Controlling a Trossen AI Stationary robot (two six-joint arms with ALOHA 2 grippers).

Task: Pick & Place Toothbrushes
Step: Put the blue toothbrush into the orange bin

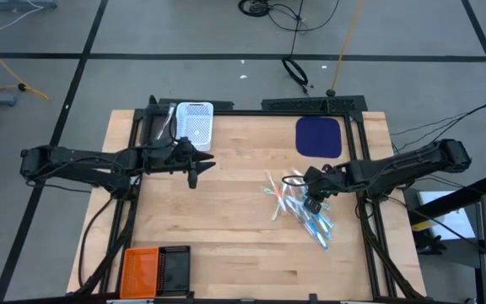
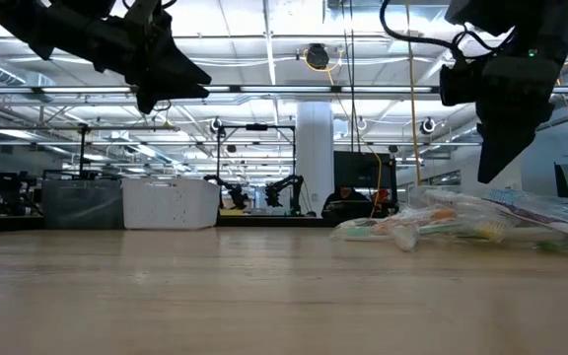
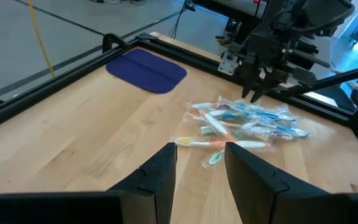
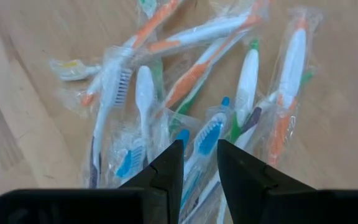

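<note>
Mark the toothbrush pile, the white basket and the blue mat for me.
toothbrush pile [image 1: 302, 211], high view, middle of the heap.
white basket [image 1: 196, 121], high view, its perforated wall.
blue mat [image 1: 319, 136], high view, centre of the mat.

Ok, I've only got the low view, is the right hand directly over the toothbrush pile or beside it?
Observer: From above, the right hand sits over the toothbrushes, near the pile's middle.
Operator: Anything between its fingers?
Observer: No; its wrist view shows them apart, wrapped brushes lying below the gap.
Operator: And the left hand?
Observer: The left hand hangs open close to the white basket, near the table's far edge.
</note>
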